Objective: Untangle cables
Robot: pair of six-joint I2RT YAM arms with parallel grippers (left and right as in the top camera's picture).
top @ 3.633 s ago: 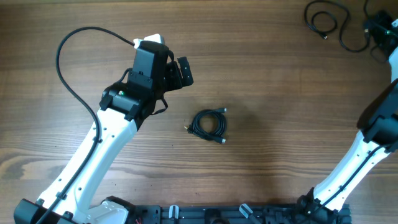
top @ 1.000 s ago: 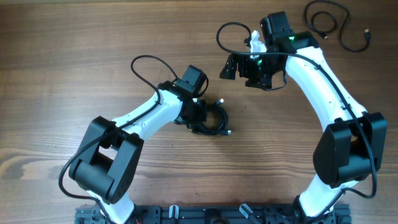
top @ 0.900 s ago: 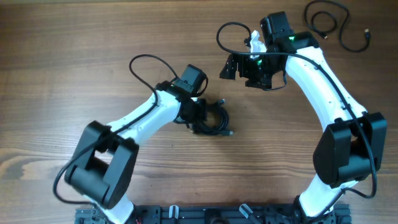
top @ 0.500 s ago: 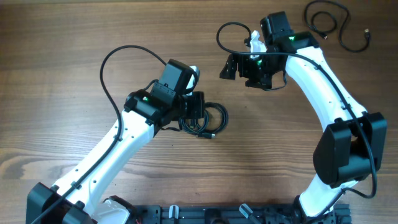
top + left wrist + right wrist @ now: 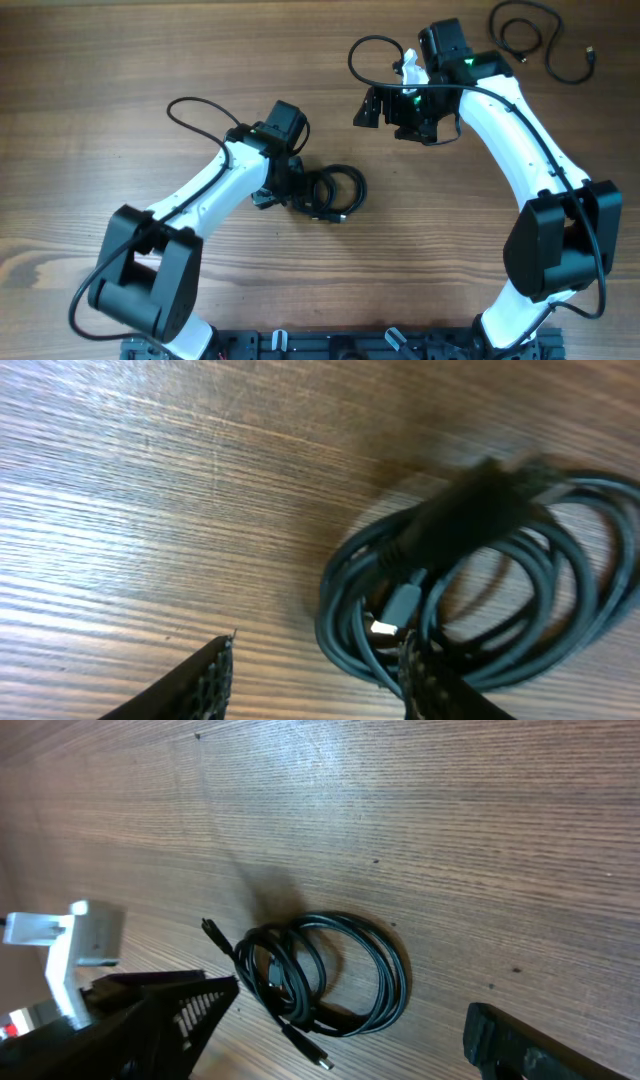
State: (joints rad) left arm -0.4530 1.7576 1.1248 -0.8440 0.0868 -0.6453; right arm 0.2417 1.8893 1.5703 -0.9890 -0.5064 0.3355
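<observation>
My left jaws are standing half apart at the edge of the coiled cable point(image 5: 328, 198) on the bench point(image 5: 120, 80); right jaws are hanging wide nearby, both empty.

Coiled cable mid-surface, loose one far off!

The coiled cable point(image 5: 325, 197) lies flat on the wood, a thin black cord wound into several overlapping loops, one loop spilling wider to the side. A small metallic plug point(image 5: 381, 627) sits inside the coil; another plug end point(image 5: 208, 927) pokes out beyond it. The loose cable sprawls in open curves at the far corner, well apart.
</observation>
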